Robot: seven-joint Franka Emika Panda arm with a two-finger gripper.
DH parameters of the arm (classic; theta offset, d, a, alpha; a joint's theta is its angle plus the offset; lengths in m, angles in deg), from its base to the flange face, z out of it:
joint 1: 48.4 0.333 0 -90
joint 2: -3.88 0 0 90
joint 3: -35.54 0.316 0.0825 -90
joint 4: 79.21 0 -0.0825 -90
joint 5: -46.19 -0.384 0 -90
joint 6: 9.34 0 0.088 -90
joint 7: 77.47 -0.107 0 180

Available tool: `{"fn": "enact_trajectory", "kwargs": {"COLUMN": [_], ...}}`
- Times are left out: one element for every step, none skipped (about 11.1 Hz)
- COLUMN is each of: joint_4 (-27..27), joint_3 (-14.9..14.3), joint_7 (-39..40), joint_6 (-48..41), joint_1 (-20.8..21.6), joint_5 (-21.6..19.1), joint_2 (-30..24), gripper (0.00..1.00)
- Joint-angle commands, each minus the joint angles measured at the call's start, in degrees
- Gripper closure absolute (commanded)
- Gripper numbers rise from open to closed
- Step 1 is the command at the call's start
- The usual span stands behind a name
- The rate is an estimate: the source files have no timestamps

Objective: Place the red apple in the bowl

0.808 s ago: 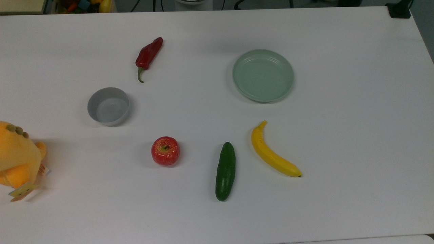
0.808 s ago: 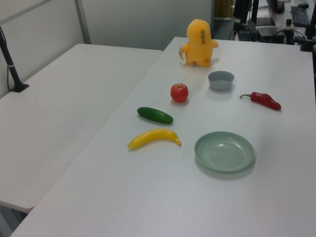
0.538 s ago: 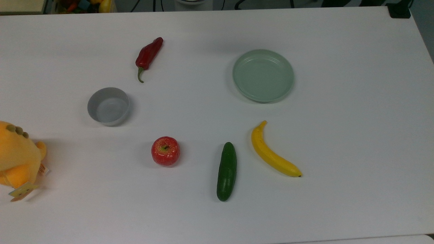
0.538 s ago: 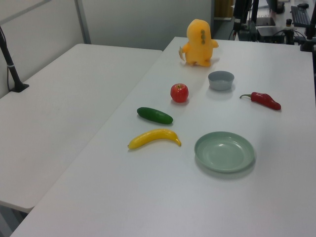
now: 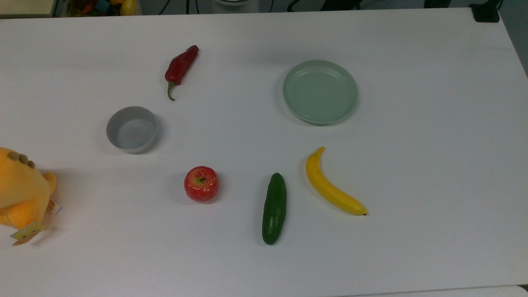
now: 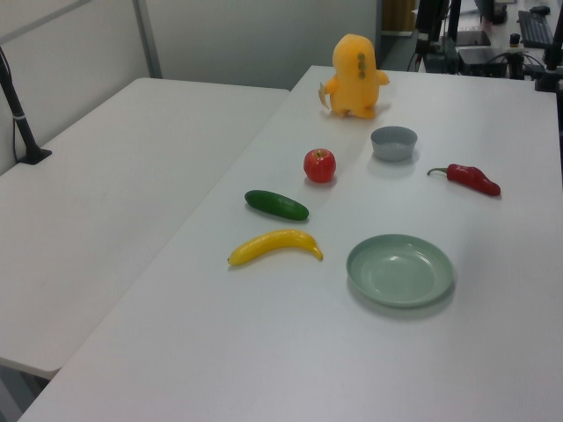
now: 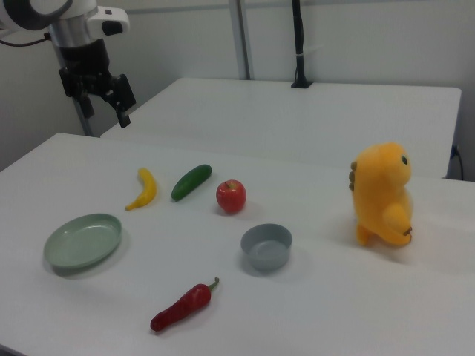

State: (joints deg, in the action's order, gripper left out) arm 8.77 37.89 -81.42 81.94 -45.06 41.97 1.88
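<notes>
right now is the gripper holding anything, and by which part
Nothing is held. The black two-finger gripper hangs open in the air, with nothing between its fingers. The glossy round red apple sits untouched on the white table.

Right view: gripper (image 7: pixel 104 104) hangs high above the table's (image 7: pixel 334 311) far-left corner, fingers apparently apart, red apple (image 7: pixel 231 196) sitting beside the cucumber (image 7: pixel 191 182), just behind the empty grey bowl (image 7: pixel 266 247).
</notes>
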Motion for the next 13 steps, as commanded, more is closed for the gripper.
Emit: {"fn": "enact_trajectory", "kwargs": {"joint_4": [1.1,1.0,1.0,1.0,1.0,1.1,1.2,1.4,1.5,1.4,1.1,0.9,0.8], "joint_3": [0.2,0.2,0.2,0.2,0.1,0.1,-0.1,-0.1,-0.1,-0.3,-0.4,-0.5,-1.1], "joint_7": [-0.5,-0.5,-0.5,-0.4,-0.4,-0.4,-0.4,-0.4,-0.4,-0.3,-0.3,-0.4,-0.4], "joint_6": [-0.3,-0.9,-1.0,-0.9,-1.0,-1.1,-1.4,-0.9,-0.9,-0.7,0.3,2.3,6.8], "joint_1": [-1.1,-1.0,-1.0,-0.9,-0.4,-0.4,-0.4,-0.3,-0.3,-0.3,-0.4,-0.8,-1.0], "joint_5": [-0.4,-0.4,-0.4,-0.4,-0.1,-0.1,-0.1,0.1,0.5,0.7,0.7,0.7,0.6], "joint_2": [-0.8,-0.7,-0.7,-0.7,-0.7,-0.6,-0.1,0.2,0.5,1.0,2.1,3.0,4.6], "gripper": [0.0,0.0,0.0,0.0,0.0,0.0,0.0,0.0,0.0,0.0,0.0,0.0,0.0]}}
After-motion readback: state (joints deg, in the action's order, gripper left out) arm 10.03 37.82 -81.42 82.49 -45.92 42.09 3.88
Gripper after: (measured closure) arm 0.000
